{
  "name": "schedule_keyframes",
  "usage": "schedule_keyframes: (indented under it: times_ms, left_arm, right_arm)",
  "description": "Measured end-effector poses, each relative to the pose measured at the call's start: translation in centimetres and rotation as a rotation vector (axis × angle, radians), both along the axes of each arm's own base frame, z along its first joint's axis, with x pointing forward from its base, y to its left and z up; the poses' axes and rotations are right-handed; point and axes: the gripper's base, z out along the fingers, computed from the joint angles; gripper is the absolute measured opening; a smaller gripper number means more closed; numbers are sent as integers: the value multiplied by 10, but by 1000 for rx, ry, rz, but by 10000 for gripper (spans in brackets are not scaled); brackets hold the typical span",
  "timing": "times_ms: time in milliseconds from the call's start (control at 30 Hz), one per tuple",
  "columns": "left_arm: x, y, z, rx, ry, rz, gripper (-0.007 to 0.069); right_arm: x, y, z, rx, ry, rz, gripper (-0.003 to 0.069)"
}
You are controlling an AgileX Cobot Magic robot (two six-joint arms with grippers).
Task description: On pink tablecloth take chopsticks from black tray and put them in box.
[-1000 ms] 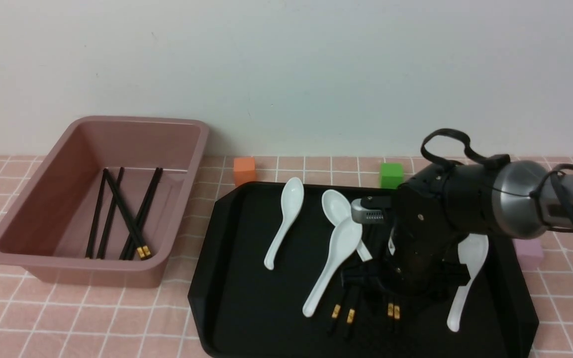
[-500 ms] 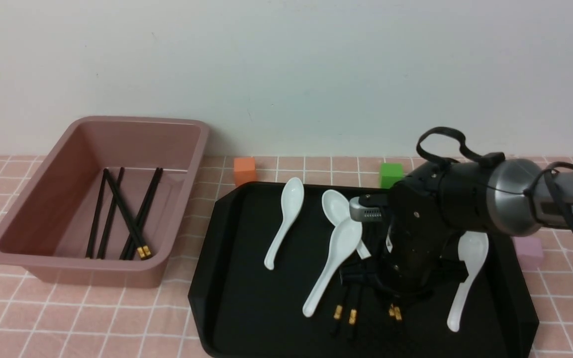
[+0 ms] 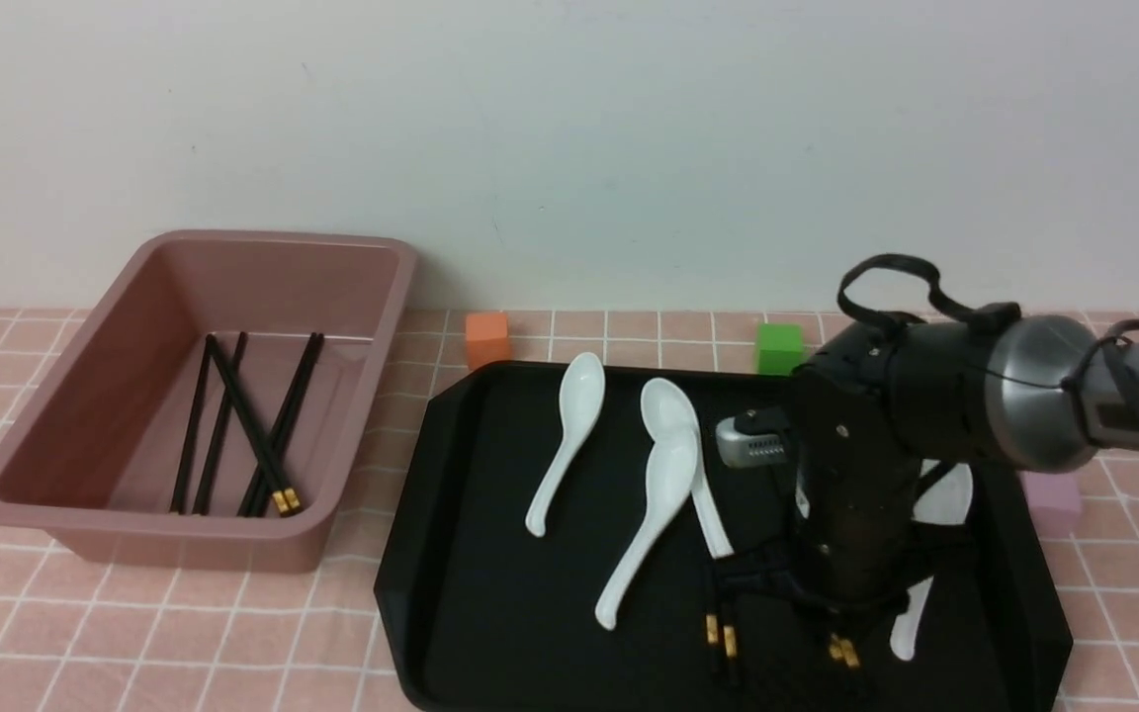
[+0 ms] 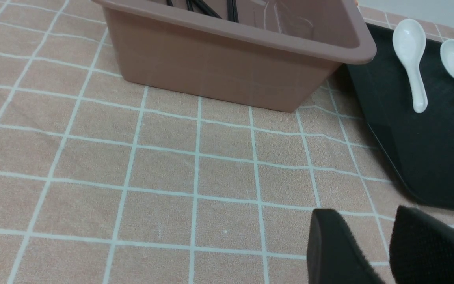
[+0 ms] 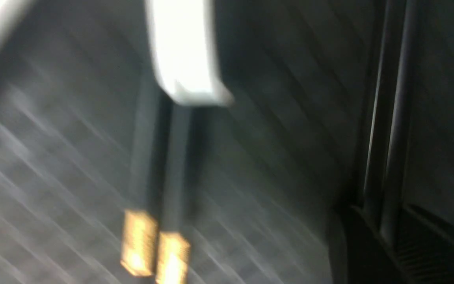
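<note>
On the pink tablecloth [image 3: 184,633] lies the black tray [image 3: 490,554], with the box [image 3: 352,297] to its left. Several chopsticks [image 3: 243,425] lie inside the box. My right gripper [image 3: 841,613] points down over the tray's near right part and is shut on two chopsticks [image 5: 386,118], whose gold ends [image 3: 841,650] stick out below it. Another pair of chopsticks [image 3: 718,633] lies on the tray just left of it, under a spoon's handle tip in the blurred right wrist view. My left gripper [image 4: 369,215] hovers open over bare cloth, nearer than the box, holding nothing.
White spoons [image 3: 565,440] [image 3: 654,509] lie on the tray; another [image 3: 930,554] is half hidden behind my right arm. An orange cube [image 3: 486,338] and a green cube [image 3: 778,348] sit behind the tray, a pink cube [image 3: 1049,499] to its right.
My right gripper has closed on the two chopsticks and shifted right and toward the tray's near edge. The loose pair and the middle spoons were nudged out of their earlier places.
</note>
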Motion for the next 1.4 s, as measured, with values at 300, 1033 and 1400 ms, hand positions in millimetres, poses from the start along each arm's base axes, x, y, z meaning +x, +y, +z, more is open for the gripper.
schedule_keyframes:
  times_ms: [300,1033,1400]
  left_arm:
    - [0,0,0,0,0,0,239]
    - [0,0,0,0,0,0,239]
    - [0,0,0,0,0,0,239]
  right_arm:
    - [-25,-14,94,102,-166,35,143]
    - [20,236,134,521,-467,605,143]
    - [72,252,82,516,-589,570,149]
